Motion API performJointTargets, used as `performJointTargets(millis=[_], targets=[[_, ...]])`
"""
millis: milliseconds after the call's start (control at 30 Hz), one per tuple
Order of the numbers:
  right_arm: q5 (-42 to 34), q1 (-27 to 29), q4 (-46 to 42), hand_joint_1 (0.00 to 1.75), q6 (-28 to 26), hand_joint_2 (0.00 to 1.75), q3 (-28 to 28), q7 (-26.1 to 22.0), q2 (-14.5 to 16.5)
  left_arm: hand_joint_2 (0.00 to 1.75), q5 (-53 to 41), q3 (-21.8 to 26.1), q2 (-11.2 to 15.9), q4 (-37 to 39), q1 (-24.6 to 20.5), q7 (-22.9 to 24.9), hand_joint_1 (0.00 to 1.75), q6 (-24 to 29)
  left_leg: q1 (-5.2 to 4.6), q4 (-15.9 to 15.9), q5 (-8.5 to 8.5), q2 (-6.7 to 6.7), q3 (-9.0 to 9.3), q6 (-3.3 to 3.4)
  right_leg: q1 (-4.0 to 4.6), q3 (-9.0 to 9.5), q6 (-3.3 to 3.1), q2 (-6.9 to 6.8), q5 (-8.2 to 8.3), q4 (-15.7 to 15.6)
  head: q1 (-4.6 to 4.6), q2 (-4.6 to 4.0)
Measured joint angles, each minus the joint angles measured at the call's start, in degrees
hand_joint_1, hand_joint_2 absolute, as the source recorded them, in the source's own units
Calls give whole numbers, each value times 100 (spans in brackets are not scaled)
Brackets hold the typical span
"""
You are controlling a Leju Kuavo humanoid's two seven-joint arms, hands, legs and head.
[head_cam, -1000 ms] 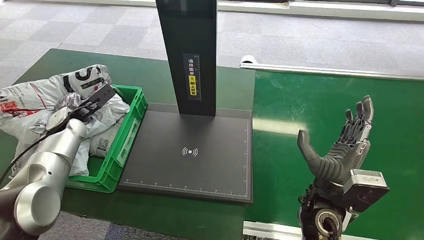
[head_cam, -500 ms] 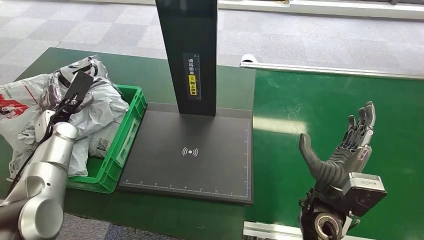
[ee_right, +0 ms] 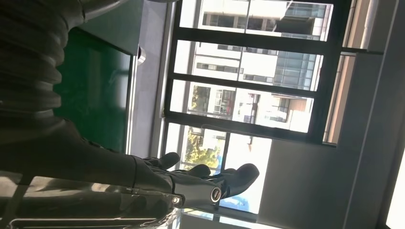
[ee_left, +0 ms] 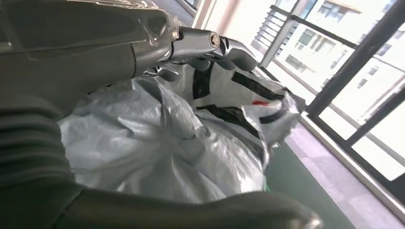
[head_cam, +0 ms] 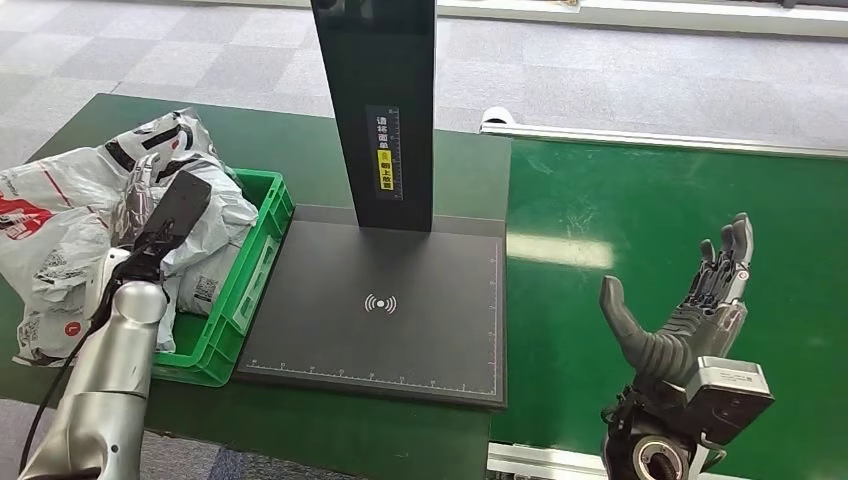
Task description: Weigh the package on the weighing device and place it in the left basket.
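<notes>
Over the green basket [head_cam: 262,262], left hand [head_cam: 172,215] sits w/ fingers spread, palm down above the heap of packages [head_cam: 60,235], holding nothing. Top grey package [ee_left: 157,143] lies just under the fingers [ee_left: 224,45] in the wrist view; contact can't be told. Looks like the pick-up step is under way. To finish well: grip one package, lift straight up, don't snag loose film, set it on the weighing device [head_cam: 385,305], bare now. Right hand [head_cam: 690,310] is raised over the green belt [head_cam: 650,200], palm up, fingers wide, empty.
</notes>
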Motion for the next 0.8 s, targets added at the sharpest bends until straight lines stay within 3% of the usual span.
performJointTargets(millis=[100,200,300,400,533,800], targets=[[-80,-10,11,0,150,175,-27,11,3,175,1635,-163,-227,-710,456,-1190,0,-272,-3,0,-2,0,-2,1,-3,-1,0,0,0,-1,-2,0],[-150,-70,109,0,342,175,-33,115,-2,175,3267,-579,-553,-1558,1170,-2382,0,-239,-7,0,-10,2,-2,3,-6,-1,2,1,-2,-2,-1,0],[-187,-116,337,0,533,175,-31,252,-14,175,3939,-1295,-878,-2215,1951,-2949,0,0,-9,0,-17,0,-3,9,-9,-2,8,-1,-9,-5,-1,0],[-208,-105,689,0,706,175,1,311,-16,175,4157,-2026,-1165,-2419,2483,-2990,0,177,-9,0,-21,-6,-6,13,-10,-1,14,-5,-13,-7,-1,0],[-269,11,1267,0,781,175,129,187,23,175,4217,-2709,-1429,-2067,2807,-2999,0,291,-9,0,-22,-7,-6,13,-9,-1,14,-4,-13,-7,-2,0],[-443,420,2080,0,285,175,184,-473,139,175,3831,-3240,-1497,-1120,3099,-3304,0,568,-6,-2,-24,-5,-10,10,-6,-7,13,-3,-14,-6,-3,0]])
